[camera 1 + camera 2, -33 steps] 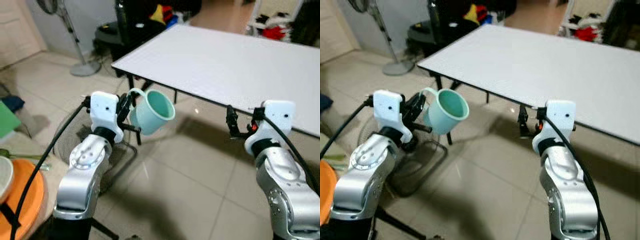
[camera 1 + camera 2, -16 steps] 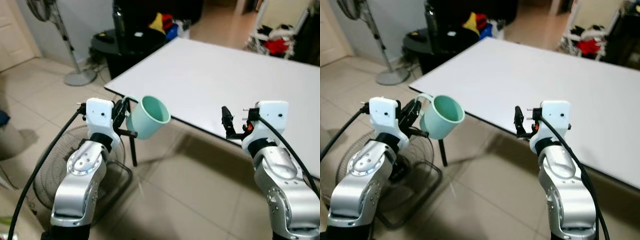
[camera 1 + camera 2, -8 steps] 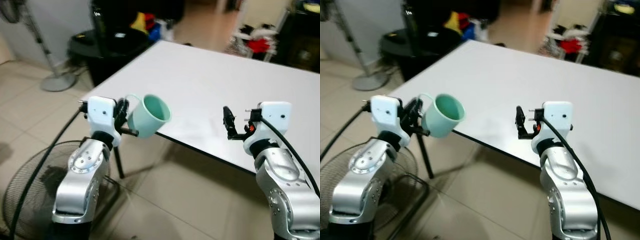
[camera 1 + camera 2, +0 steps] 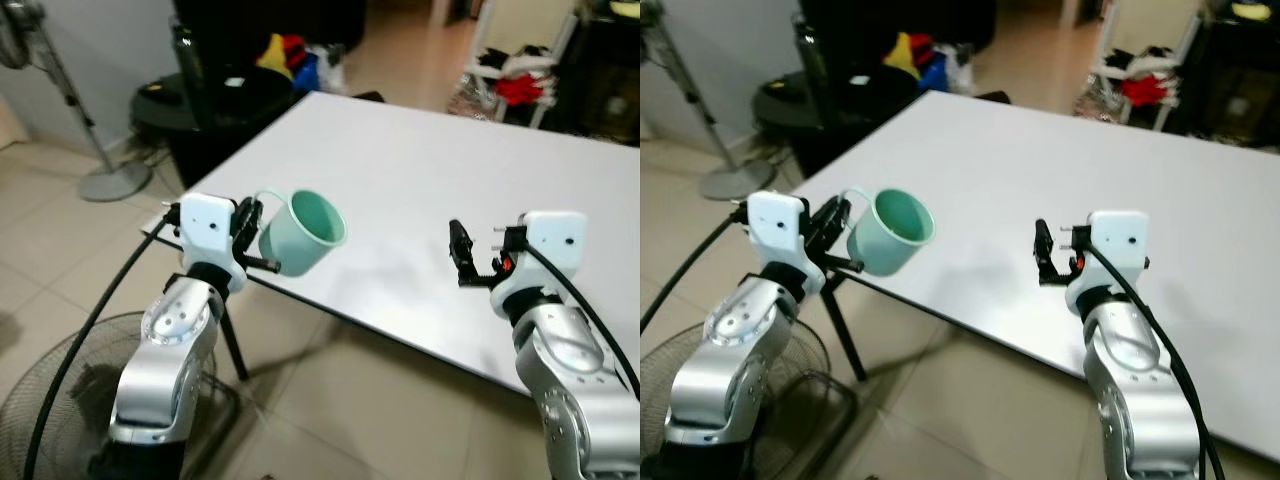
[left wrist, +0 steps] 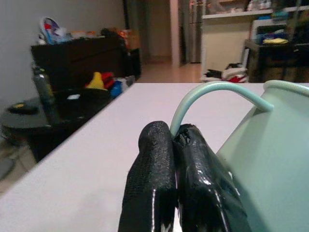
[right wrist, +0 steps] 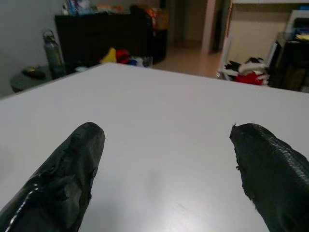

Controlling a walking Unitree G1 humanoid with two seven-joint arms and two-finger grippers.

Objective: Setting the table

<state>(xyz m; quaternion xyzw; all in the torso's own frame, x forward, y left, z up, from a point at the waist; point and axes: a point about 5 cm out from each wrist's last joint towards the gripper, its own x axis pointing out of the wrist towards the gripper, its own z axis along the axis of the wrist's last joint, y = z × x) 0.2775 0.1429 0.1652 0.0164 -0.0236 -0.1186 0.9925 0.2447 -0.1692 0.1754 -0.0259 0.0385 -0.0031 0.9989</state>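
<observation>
Left gripper (image 4: 250,228) is clamped on the thin handle of a mint-green mug (image 4: 303,232) — the two black fingers (image 5: 164,183) are pressed together around the handle loop, as the left wrist view shows up close. The mug is held in the air, tilted so its open mouth faces up and toward the robot's right. It hangs over the near left corner of the white worktop (image 4: 420,190), not touching the surface. The mug looks empty inside.

Right gripper (image 4: 462,255) is held over the near edge of the worktop, on the right side, well apart from the mug. Its fingers (image 6: 72,179) are spread wide with nothing between them — the right wrist view looks straight across the bare white surface between the two black tips.

The worktop is a plain white rectangle on dark legs, standing on a beige tiled floor (image 4: 330,410). Below the left arm, on the floor, lies a round wire fan guard (image 4: 50,400). A standing fan (image 4: 70,110) is at the far left by the wall. Behind the worktop's far left corner there is a black round side table (image 4: 215,105) with a dark bottle (image 4: 183,55) on it, plus dark furniture with red, yellow and blue items (image 4: 290,55) stacked near it. At the far right, a white rack (image 4: 510,80) carries red and dark cloth.
</observation>
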